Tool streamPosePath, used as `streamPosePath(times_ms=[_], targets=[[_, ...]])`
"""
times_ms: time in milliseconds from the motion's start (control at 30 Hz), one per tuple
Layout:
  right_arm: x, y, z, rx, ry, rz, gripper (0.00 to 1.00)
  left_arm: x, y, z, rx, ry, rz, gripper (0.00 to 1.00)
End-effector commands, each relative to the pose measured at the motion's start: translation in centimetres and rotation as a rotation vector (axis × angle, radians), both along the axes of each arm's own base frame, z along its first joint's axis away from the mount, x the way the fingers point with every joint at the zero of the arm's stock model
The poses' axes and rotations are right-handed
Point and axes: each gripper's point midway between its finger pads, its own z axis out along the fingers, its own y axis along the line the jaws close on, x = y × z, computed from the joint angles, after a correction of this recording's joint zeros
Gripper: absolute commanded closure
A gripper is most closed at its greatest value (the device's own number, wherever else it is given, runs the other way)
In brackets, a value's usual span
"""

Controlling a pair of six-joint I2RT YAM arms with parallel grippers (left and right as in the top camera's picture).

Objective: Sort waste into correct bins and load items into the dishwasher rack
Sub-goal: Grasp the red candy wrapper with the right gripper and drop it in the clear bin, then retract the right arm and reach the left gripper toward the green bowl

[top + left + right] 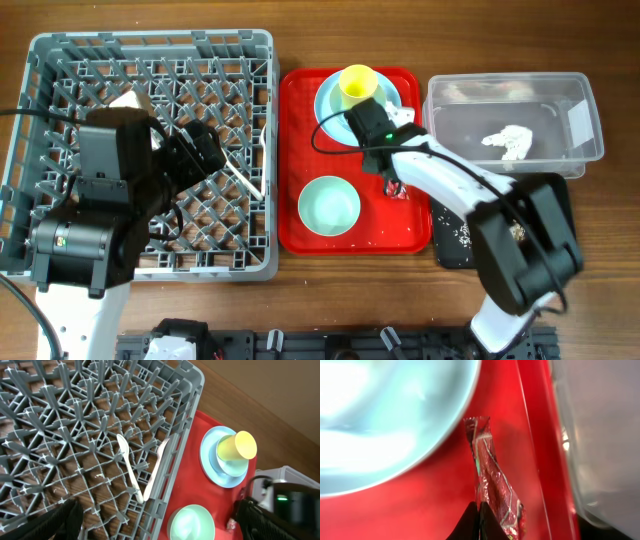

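Observation:
The red wrapper (492, 480) lies on the red serving tray, also seen from overhead (394, 189). My right gripper (479, 512) is shut, pinching the wrapper's left edge. My left gripper (160, 527) is wide open and empty above the grey dishwasher rack (60, 60). The white spoon (129, 467) and fork (156, 467) lie in the rack. The yellow cup (357, 83) sits on the light-blue plate (326, 100). The green-blue bowl (329, 206) stands on the tray. The napkin (510, 142) is in the clear tub (585, 150).
The red serving tray (400, 235) lies between the rack and the tub. The black tray (447, 245) with rice scraps (462, 234) sits under my right arm. In the right wrist view a pale dish (380, 425) fills the upper left.

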Motion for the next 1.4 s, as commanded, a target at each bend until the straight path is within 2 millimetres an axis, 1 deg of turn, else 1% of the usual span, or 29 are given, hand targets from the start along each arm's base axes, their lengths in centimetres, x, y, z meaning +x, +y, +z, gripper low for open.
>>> streamPosePath(times_ms=[0, 33, 100, 133, 200, 233, 300, 333, 400, 433, 500, 533, 567, 600, 633, 667, 700, 767, 833, 900, 933, 967, 1000, 1100, 1167, 1200, 1233, 1300, 1367], targets=[[2.6, 1.1, 12.8, 0.144, -0.283, 0.062, 0.96, 0.0, 0.0, 0.2, -0.009, -0.006, 0.003, 0.0], [2.6, -0.3, 15.3, 0.148, -0.347, 0.033, 0.96, 0.0, 0.0, 0.2, -0.009, -0.006, 0.003, 0.0], [2.6, -4.8, 18.9, 0.119, -0.443, -0.074, 0.96, 0.0, 0.0, 0.2, -0.009, -0.006, 0.003, 0.0], [2.7, -6.7, 19.5, 0.11, -0.459, -0.12, 0.96, 0.0, 0.0, 0.2, -0.009, -0.006, 0.003, 0.0], [3.0, -10.2, 19.5, 0.092, -0.462, -0.207, 0.96, 0.0, 0.0, 0.2, -0.009, -0.006, 0.003, 0.0], [3.1, -12.4, 18.7, 0.08, -0.448, -0.263, 0.96, 0.0, 0.0, 0.2, -0.009, -0.006, 0.003, 0.0], [3.3, -15.0, 17.0, 0.084, -0.412, -0.336, 0.96, 0.0, 0.0, 0.2, -0.009, -0.006, 0.003, 0.0], [3.7, -16.1, 15.3, 0.1, -0.378, -0.362, 0.96, 0.0, 0.0, 0.2, -0.009, -0.006, 0.003, 0.0], [4.7, -16.8, 11.6, 0.151, -0.308, -0.377, 0.96, 0.0, 0.0, 0.2, -0.009, -0.006, 0.003, 0.0], [5.4, -16.4, 9.4, 0.194, -0.264, -0.366, 0.96, 0.0, 0.0, 0.2, -0.009, -0.006, 0.003, 0.0], [6.4, -15.4, 7.2, 0.231, -0.219, -0.29, 0.96, 0.0, 0.0, 0.2, -0.009, -0.006, 0.003, 0.0], [6.7, -15.3, 6.6, 0.227, -0.211, -0.267, 0.88, 0.0, 0.0, 0.2, -0.009, -0.006, 0.003, 0.0], [6.8, -15.3, 6.6, 0.227, -0.213, -0.267, 0.69, 0.0, 0.0, 0.2, -0.009, -0.006, 0.003, 0.0], [7.0, -15.3, 7.1, 0.219, -0.223, -0.244, 0.33, 0.0, 0.0, 0.2, -0.009, -0.006, 0.003, 0.0], [7.1, -15.3, 8.1, 0.206, -0.235, -0.214, 0.26, 0.0, 0.0, 0.2, -0.009, -0.006, 0.003, 0.0], [7.0, -15.4, 9.0, 0.194, -0.243, -0.195, 0.23, 0.0, 0.0, 0.2, -0.009, -0.006, 0.003, 0.0], [6.8, -15.5, 10.5, 0.181, -0.261, -0.178, 0.21, 0.0, 0.0, 0.2, -0.009, -0.006, 0.003, 0.0], [5.7, -15.9, 14.3, 0.152, -0.308, -0.16, 0.2, 0.0, 0.0, 0.2, -0.009, -0.006, 0.003, 0.0], [3.5, -16.1, 19.8, 0.146, -0.39, -0.161, 0.2, 0.0, 0.0, 0.2, -0.009, -0.006, 0.003, 0.0], [0.9, -16.1, 24.3, 0.155, -0.475, -0.155, 0.19, 0.0, 0.0, 0.2, -0.009, -0.006, 0.003, 0.0], [-1.7, -16.1, 27.4, 0.161, -0.548, -0.15, 0.17, 0.0, 0.0, 0.2, -0.009, -0.006, 0.003, 0.0], [-4.8, -16.1, 30.3, 0.167, -0.626, -0.143, 0.09, 0.0, 0.0, 0.2, -0.009, -0.006, 0.003, 0.0], [-6.6, -16.2, 31.7, 0.17, -0.667, -0.141, 0.0, 0.0, 0.0, 0.2, -0.009, -0.006, 0.003, 0.0], [-12.4, -16.2, 34.7, 0.179, -0.778, -0.132, 0.0, 0.0, 0.0, 0.2, -0.009, -0.006, 0.003, 0.0], [-17.5, -16.2, 36.0, 0.197, -0.86, -0.133, 0.0, 0.0, 0.0, 0.2, -0.009, -0.006, 0.003, 0.0], [-19.3, -16.1, 36.6, 0.204, -0.904, -0.129, 0.0, 0.0, 0.0, 0.2, -0.009, -0.006, 0.003, 0.0], [-22.0, -16.2, 37.6, 0.21, -0.987, -0.122, 0.0, 0.0, 0.0, 0.2, -0.009, -0.006, 0.003, 0.0], [-25.6, -16.2, 39.2, 0.217, -1.117, -0.113, 0.0, 0.0, 0.0, 0.2, -0.009, -0.006, 0.003, 0.0], [-28.0, -16.3, 39.9, 0.221, -1.197, -0.108, 0.0, 0.0, 0.0, 0.2, -0.009, -0.006, 0.003, 0.0]])
